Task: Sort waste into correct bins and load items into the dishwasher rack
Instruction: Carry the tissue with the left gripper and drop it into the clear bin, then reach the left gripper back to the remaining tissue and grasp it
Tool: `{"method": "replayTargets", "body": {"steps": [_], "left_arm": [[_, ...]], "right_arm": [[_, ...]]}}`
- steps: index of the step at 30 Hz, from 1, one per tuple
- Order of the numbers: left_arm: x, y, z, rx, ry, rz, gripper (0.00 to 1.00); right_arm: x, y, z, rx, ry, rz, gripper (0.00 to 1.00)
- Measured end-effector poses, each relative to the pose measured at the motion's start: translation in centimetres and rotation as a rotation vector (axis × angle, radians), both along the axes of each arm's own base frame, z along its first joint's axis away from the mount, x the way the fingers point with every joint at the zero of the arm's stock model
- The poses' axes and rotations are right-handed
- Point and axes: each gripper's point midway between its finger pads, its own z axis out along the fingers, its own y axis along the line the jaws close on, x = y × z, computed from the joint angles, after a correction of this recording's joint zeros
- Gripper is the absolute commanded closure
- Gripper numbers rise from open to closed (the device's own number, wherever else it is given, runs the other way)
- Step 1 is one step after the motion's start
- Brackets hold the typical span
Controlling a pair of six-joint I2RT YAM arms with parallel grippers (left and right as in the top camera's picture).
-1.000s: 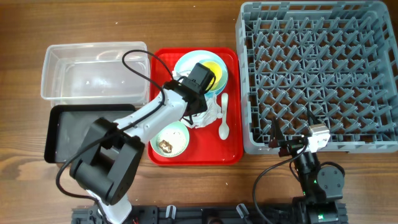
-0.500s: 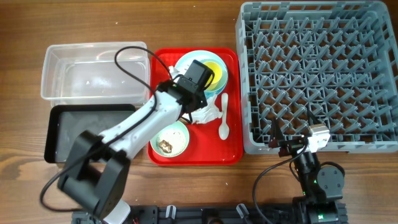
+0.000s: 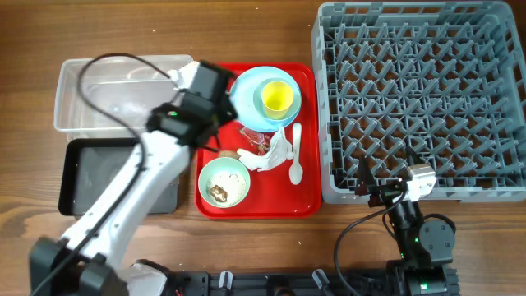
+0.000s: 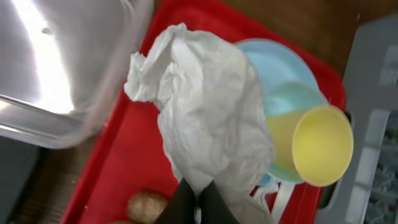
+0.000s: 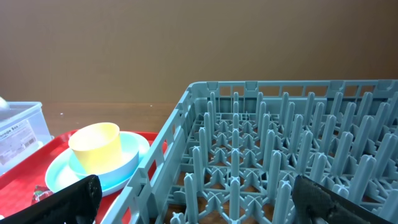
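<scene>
My left gripper (image 3: 201,89) is shut on a crumpled white napkin (image 4: 205,118) and holds it above the left edge of the red tray, beside the clear tub (image 3: 123,94). A second napkin (image 3: 269,153) and a red wrapper (image 3: 256,141) lie mid-tray. A brown sausage scrap (image 4: 146,205) lies on the tray below the gripper. The yellow cup (image 3: 278,97) sits in the pale blue bowl (image 4: 292,102) on the pale blue plate (image 3: 245,89). The mint-green bowl (image 3: 223,182) holds rice grains and a brown scrap. The white spoon (image 3: 296,156) lies at the tray's right. My right gripper (image 3: 386,187) is open and empty at the rack's (image 3: 423,99) near edge.
The black tray (image 3: 90,177) sits in front of the clear tub, partly under my left arm. The red serving tray (image 3: 308,201) lies between the bins and the rack. The rack's pegs (image 5: 280,155) fill the lower right of the right wrist view. Bare wood table lies in front.
My left gripper has lifted a napkin off the middle of the red tray and carried it left and back toward the clear tub. The right arm has not moved.
</scene>
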Motion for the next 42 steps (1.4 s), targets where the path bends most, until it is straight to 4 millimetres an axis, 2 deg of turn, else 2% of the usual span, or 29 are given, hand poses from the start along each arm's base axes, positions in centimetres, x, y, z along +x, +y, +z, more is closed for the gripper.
{"method": "replayTargets", "body": {"steps": [2, 6, 8, 10, 11, 12, 13, 14, 15, 16, 19, 22, 25, 27, 29, 30, 31, 33, 35, 39, 42], "left_arm": [[0.8, 3.5, 1.2, -0.001, -0.032, 0.081, 0.96], [2.0, 11.1, 1.0, 0.017, -0.030, 0.276, 0.96], [2.5, 13.8, -0.1, 0.028, -0.011, 0.346, 0.96], [3.2, 15.4, -2.1, 0.038, 0.026, 0.383, 0.95], [3.6, 16.0, -3.1, 0.042, 0.041, 0.397, 0.88], [4.0, 16.4, -4.0, 0.045, 0.050, 0.406, 0.69], [4.2, 16.7, -4.6, 0.046, 0.059, 0.412, 0.45], [4.5, 16.9, -5.0, 0.051, 0.060, 0.410, 0.30], [4.7, 16.9, -5.2, 0.053, 0.057, 0.405, 0.11], [5.0, 16.9, -5.1, 0.055, 0.044, 0.400, 0.02], [5.8, 16.9, -4.5, 0.079, 0.010, 0.355, 0.01], [5.2, 16.8, -4.5, 0.100, 0.033, 0.310, 0.01], [2.3, 14.0, -3.2, -0.017, 0.105, 0.203, 0.08], [-0.2, 10.6, -0.8, -0.166, 0.126, 0.083, 0.15], [-2.8, 8.2, 0.5, -0.250, 0.168, -0.002, 0.23], [-3.8, 7.1, 0.8, -0.277, 0.192, -0.036, 0.31], [-5.3, 5.5, 0.9, -0.294, 0.229, -0.098, 0.44], [-7.1, 3.2, 0.6, -0.299, 0.289, -0.193, 0.51], [-9.4, -0.3, 0.4, -0.274, 0.336, -0.362, 0.64], [-11.7, -5.5, 0.4, -0.187, 0.309, -0.602, 0.65], [-13.2, -9.0, 0.5, -0.108, 0.258, -0.746, 0.57]], "right_arm": [[0.0, 0.0, 0.0, 0.000, 0.000, 0.000, 0.00], [0.0, 0.0, 0.0, 0.000, 0.000, 0.000, 0.00], [0.0, 0.0, 0.0, 0.000, 0.000, 0.000, 0.00], [0.0, 0.0, 0.0, 0.000, 0.000, 0.000, 0.00], [0.0, 0.0, 0.0, 0.000, 0.000, 0.000, 0.00], [0.0, 0.0, 0.0, 0.000, 0.000, 0.000, 0.00], [0.0, 0.0, 0.0, 0.000, 0.000, 0.000, 0.00], [0.0, 0.0, 0.0, 0.000, 0.000, 0.000, 0.00], [0.0, 0.0, 0.0, 0.000, 0.000, 0.000, 0.00], [0.0, 0.0, 0.0, 0.000, 0.000, 0.000, 0.00], [0.0, 0.0, 0.0, 0.000, 0.000, 0.000, 0.00], [0.0, 0.0, 0.0, 0.000, 0.000, 0.000, 0.00], [0.0, 0.0, 0.0, 0.000, 0.000, 0.000, 0.00], [0.0, 0.0, 0.0, 0.000, 0.000, 0.000, 0.00], [0.0, 0.0, 0.0, 0.000, 0.000, 0.000, 0.00], [0.0, 0.0, 0.0, 0.000, 0.000, 0.000, 0.00], [0.0, 0.0, 0.0, 0.000, 0.000, 0.000, 0.00], [0.0, 0.0, 0.0, 0.000, 0.000, 0.000, 0.00], [0.0, 0.0, 0.0, 0.000, 0.000, 0.000, 0.00], [0.0, 0.0, 0.0, 0.000, 0.000, 0.000, 0.00], [0.0, 0.0, 0.0, 0.000, 0.000, 0.000, 0.00]]}}
